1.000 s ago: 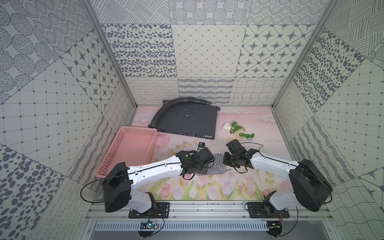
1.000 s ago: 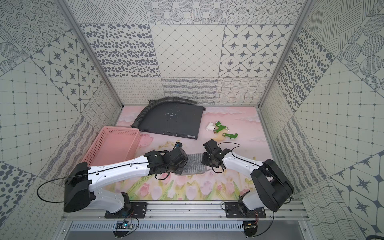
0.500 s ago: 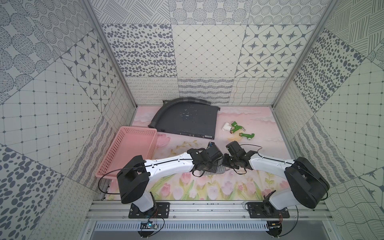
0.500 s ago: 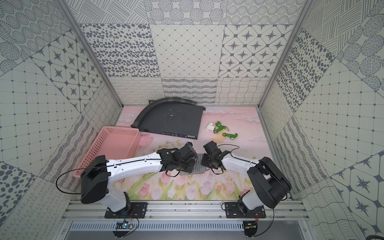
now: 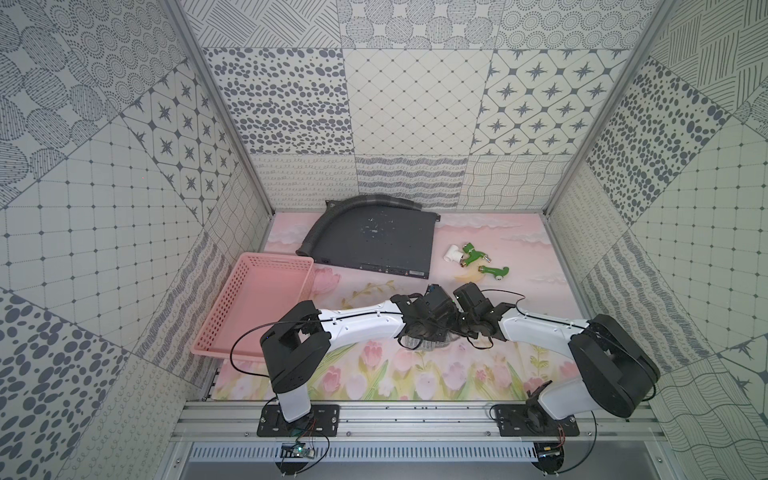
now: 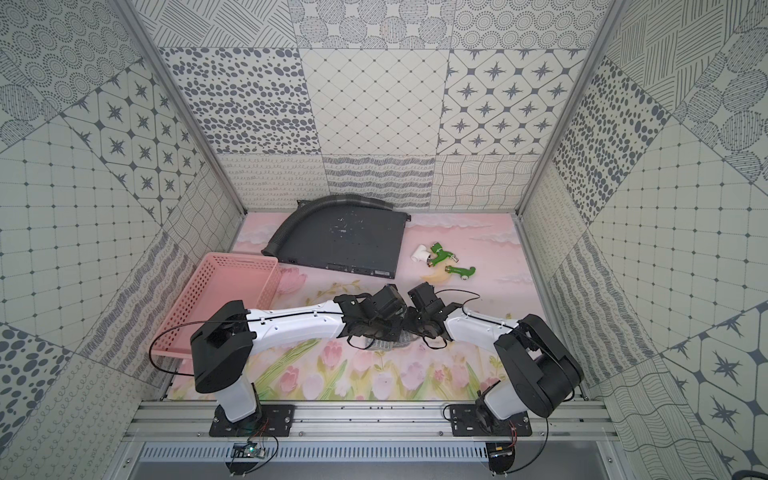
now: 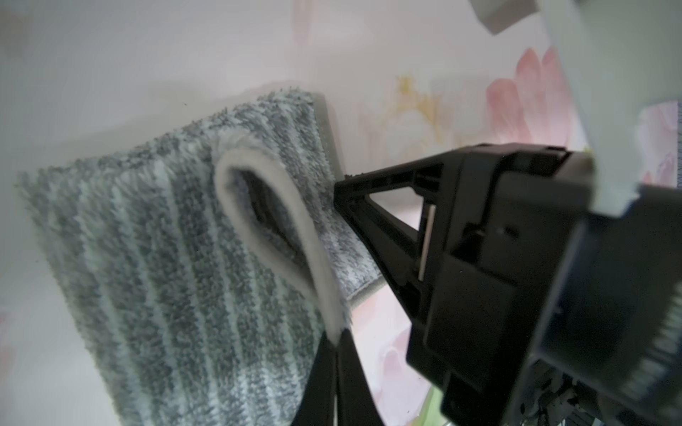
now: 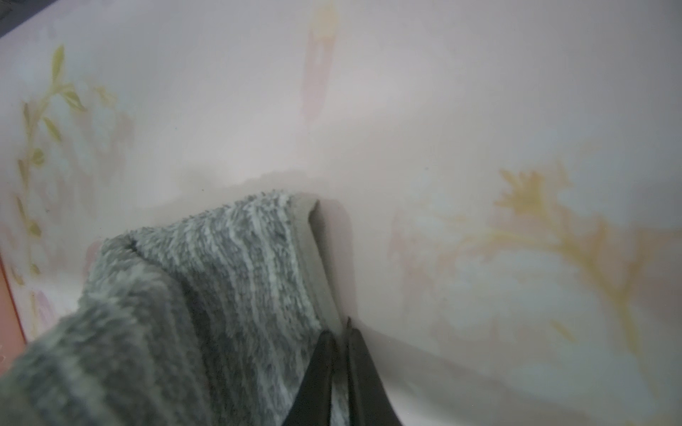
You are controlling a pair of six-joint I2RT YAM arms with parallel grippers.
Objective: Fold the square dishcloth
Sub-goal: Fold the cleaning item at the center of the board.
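The square dishcloth (image 7: 166,258), grey with thin whitish stripes, lies on the flowered mat. One side is lifted and doubled over the rest. My left gripper (image 7: 337,337) is shut on its pale hem, which curls up in a loop. My right gripper (image 8: 341,335) is shut on the cloth's edge (image 8: 240,265) close beside it. Its black fingers (image 7: 354,191) also show in the left wrist view. In both top views the two grippers (image 5: 444,330) (image 6: 411,326) meet over the cloth. Only a sliver of the cloth (image 5: 415,343) (image 6: 380,344) shows beneath them.
A pink basket (image 5: 257,307) stands at the left. A dark flat metal box (image 5: 374,245) with a grey ribbed hose (image 5: 332,216) lies at the back. Green and white pipe fittings (image 5: 473,257) lie behind the right gripper.
My left gripper has travelled right with the cloth's edge until it meets the right gripper. The cloth, open to view a second ago, now lies mostly under the grippers.
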